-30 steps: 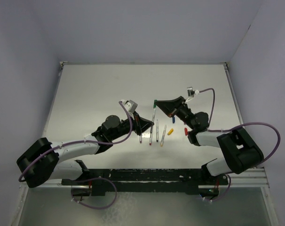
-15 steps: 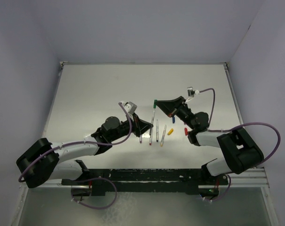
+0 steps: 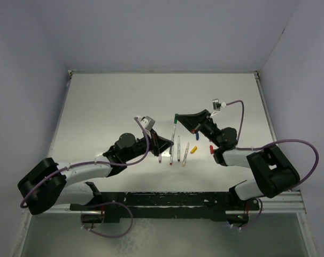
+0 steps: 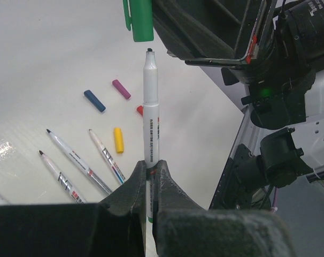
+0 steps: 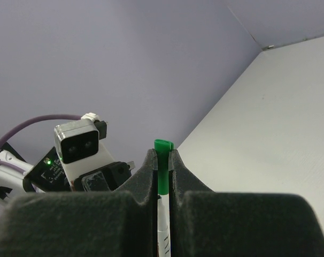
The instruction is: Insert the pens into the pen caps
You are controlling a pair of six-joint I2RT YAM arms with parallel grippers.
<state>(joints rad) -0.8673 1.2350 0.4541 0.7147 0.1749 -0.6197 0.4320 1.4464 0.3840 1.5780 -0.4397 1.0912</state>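
Note:
My left gripper [image 4: 149, 167] is shut on a silver-grey pen [image 4: 151, 107] and holds it upright above the table. The pen's dark tip sits just below the open end of the green pen cap [image 4: 138, 20]. My right gripper [image 5: 162, 158] is shut on that green cap [image 5: 162, 170], and the pen [image 5: 162, 230] shows below it between the fingers. In the top view the left gripper [image 3: 167, 143] and the right gripper [image 3: 178, 118] meet mid-table, with the pen [image 3: 174, 131] between them. Several other pens [image 4: 71, 155] lie on the table.
Loose caps lie on the table beyond the pens: blue [image 4: 94, 100], magenta [image 4: 121, 89], yellow-orange [image 4: 118, 140], and red [image 4: 140, 110] partly behind the held pen. In the top view the yellow cap [image 3: 193, 150] and the red cap [image 3: 210, 148] lie beside the right arm.
My left wrist has shifted slightly toward me, and the pen stays lined up under the green cap. The right gripper has held still.

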